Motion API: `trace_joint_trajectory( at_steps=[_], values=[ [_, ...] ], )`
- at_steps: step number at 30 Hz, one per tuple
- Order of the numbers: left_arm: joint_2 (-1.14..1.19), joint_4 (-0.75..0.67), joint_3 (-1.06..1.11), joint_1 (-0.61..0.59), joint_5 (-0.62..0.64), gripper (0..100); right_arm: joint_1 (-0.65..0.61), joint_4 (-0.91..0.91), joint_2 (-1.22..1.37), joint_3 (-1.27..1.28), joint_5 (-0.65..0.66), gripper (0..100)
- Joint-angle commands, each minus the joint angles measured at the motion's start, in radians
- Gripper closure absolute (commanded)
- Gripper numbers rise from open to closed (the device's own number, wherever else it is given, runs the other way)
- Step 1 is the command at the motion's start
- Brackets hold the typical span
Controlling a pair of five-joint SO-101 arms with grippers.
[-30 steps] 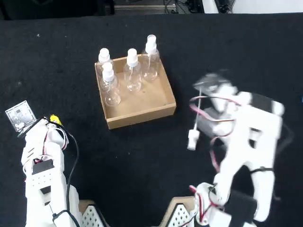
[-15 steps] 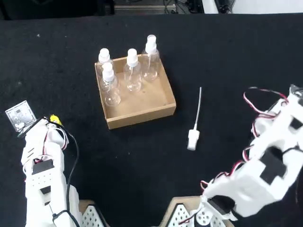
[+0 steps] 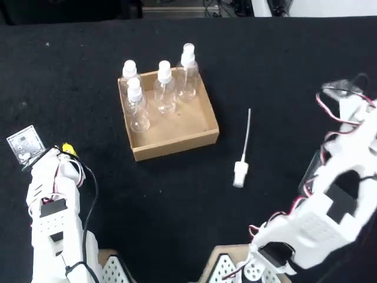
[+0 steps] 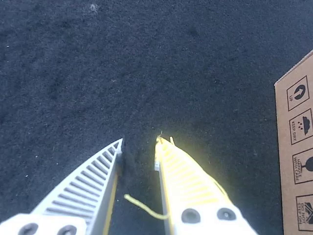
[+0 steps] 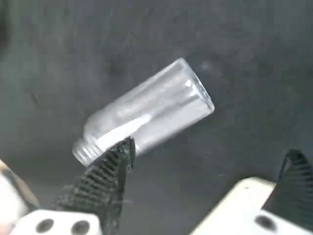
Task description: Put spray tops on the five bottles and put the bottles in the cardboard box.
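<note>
Fifth bottle (image 5: 146,115) — uncapped, lying on its side under the right gripper (image 5: 210,156), jaws wide and empty; loose spray top (image 3: 240,171) right of centre, near the cardboard box (image 3: 188,127) of four capped bottles (image 3: 164,88); left gripper (image 4: 139,142) narrowly parted, lower left — next, likely: grasp and upright the bottle.
</note>
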Motion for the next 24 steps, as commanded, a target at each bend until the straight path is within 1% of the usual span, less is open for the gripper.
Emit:
trace_joint_trajectory(
  at_steps=[1, 5, 7, 8, 16, 19, 24],
  values=[
    [-0.015, -0.023, -0.007, 0.015, -0.012, 91, 0.072, 0.005, -0.005, -0.036, 0.517, 58.5],
    [-0.015, -0.023, -0.007, 0.015, -0.012, 91, 0.094, 0.005, -0.005, 0.024, 0.864, 58.5],
    [-0.015, -0.023, -0.005, 0.015, -0.012, 91, 0.095, 0.005, -0.013, 0.053, 0.984, 58.5],
    [-0.015, -0.023, -0.005, 0.015, -0.012, 91, 0.092, 0.005, -0.013, 0.059, 1.011, 58.5],
    [-0.015, -0.023, -0.005, 0.015, -0.012, 91, 0.087, -0.017, -0.013, 0.125, 1.115, 58.5],
    [-0.015, -0.023, -0.005, 0.015, -0.012, 91, 0.086, -0.100, -0.013, 0.193, 1.119, 58.5],
    [-0.015, -0.023, -0.005, 0.015, -0.012, 91, 0.086, -0.310, -0.013, 0.344, 1.119, 58.5]
  ],
)
